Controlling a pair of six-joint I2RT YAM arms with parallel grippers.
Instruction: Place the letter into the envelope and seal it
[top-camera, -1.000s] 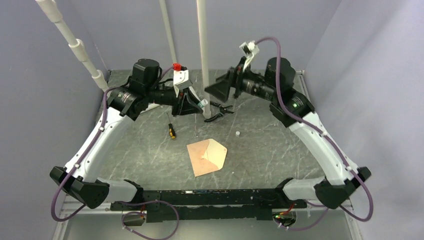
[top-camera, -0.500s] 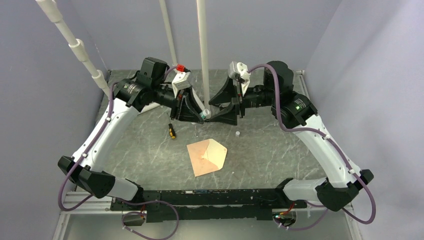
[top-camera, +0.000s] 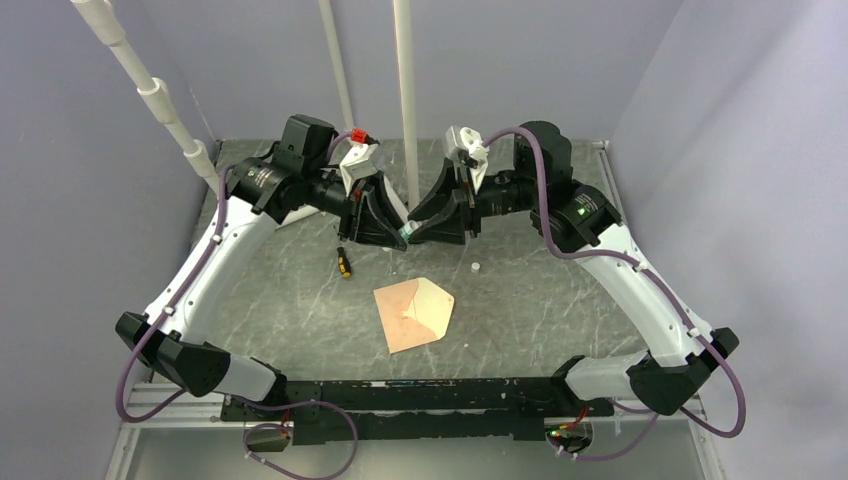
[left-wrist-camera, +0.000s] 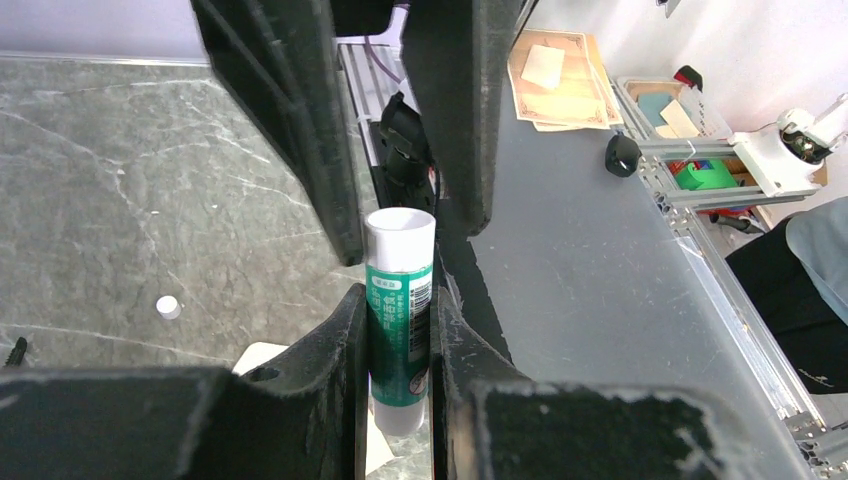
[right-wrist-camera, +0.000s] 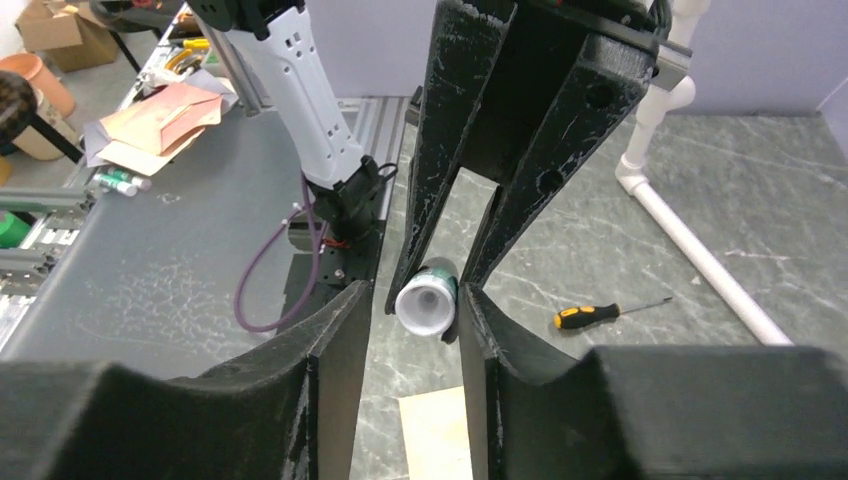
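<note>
The peach envelope (top-camera: 413, 313) lies flat mid-table, its paler pointed flap open to the right; a corner of it shows in the right wrist view (right-wrist-camera: 435, 430). No separate letter shows. Above and behind the envelope, my left gripper (top-camera: 385, 225) (left-wrist-camera: 398, 300) is shut on a green-and-white glue stick (top-camera: 403, 232) (left-wrist-camera: 400, 330). My right gripper (top-camera: 430, 225) (right-wrist-camera: 415, 293) faces it. Its jaws stand either side of the stick's white end (right-wrist-camera: 427, 300), with a gap still on one side.
A yellow-handled screwdriver (top-camera: 343, 262) (right-wrist-camera: 600, 315) lies left of the envelope. A small white cap (top-camera: 476, 267) (left-wrist-camera: 168, 306) sits on the table to the right. White poles (top-camera: 405, 100) rise at the back and a PVC pipe (top-camera: 150, 90) slants at the back left.
My right arm has swung left to meet the left gripper, and its jaws have narrowed around the glue stick's end. The left arm shifted slightly, then held still. The envelope has not moved.
</note>
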